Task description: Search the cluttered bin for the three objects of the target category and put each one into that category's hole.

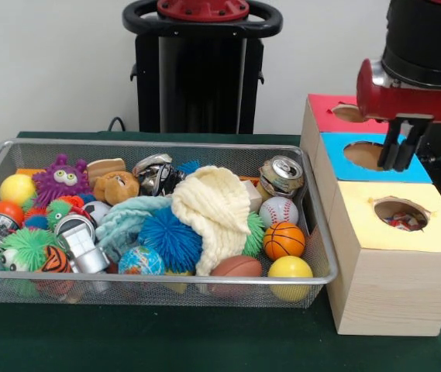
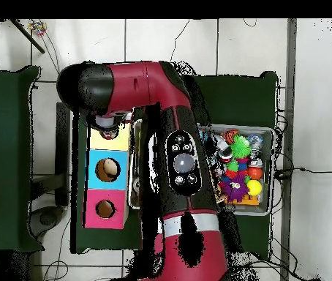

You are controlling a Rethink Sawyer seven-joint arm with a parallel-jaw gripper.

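Right now the black two-fingered gripper hangs pressed together and empty over the yellow-topped wooden box; balls remain in the wire mesh bin, where tangled clutter could spoil grasps.

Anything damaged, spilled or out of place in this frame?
Only the drink can at the wire bin's far corner near the boxes: it is dented and tilted. Nothing has spilled onto the table. The gripper hangs over the yellow box.
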